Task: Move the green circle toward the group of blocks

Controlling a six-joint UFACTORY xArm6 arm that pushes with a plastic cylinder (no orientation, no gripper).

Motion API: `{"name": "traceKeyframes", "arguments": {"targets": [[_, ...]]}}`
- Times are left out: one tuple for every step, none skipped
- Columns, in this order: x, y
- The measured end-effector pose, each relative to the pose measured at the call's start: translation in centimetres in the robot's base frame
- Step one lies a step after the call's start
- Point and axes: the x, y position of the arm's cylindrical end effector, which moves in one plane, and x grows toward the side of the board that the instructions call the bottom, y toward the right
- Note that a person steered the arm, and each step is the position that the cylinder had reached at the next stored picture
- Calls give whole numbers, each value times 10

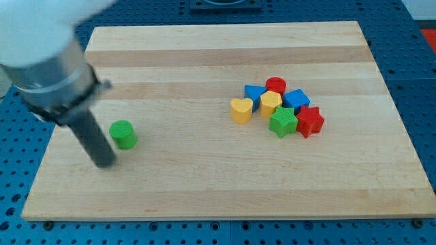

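Note:
The green circle (123, 134) lies alone on the left part of the wooden board (204, 184). My tip (104, 163) rests on the board just to the lower left of the green circle, a small gap away. The group of blocks sits right of centre: a yellow heart (240, 109), a yellow hexagon (270, 103), a red circle (275, 85), a blue block (254, 92), another blue block (296, 99), a green star (283, 122) and a red star (310, 122).
The arm's large grey body (41, 47) fills the view's top left corner above the board. A blue perforated table (419, 82) surrounds the board on all sides.

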Motion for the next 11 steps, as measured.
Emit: {"name": "traceKeyframes", "arguments": {"targets": [[-45, -6], [-21, 66], [6, 77], [34, 39], [36, 102], [36, 148], [36, 100], [35, 56], [20, 132], [6, 160], [25, 80]]}}
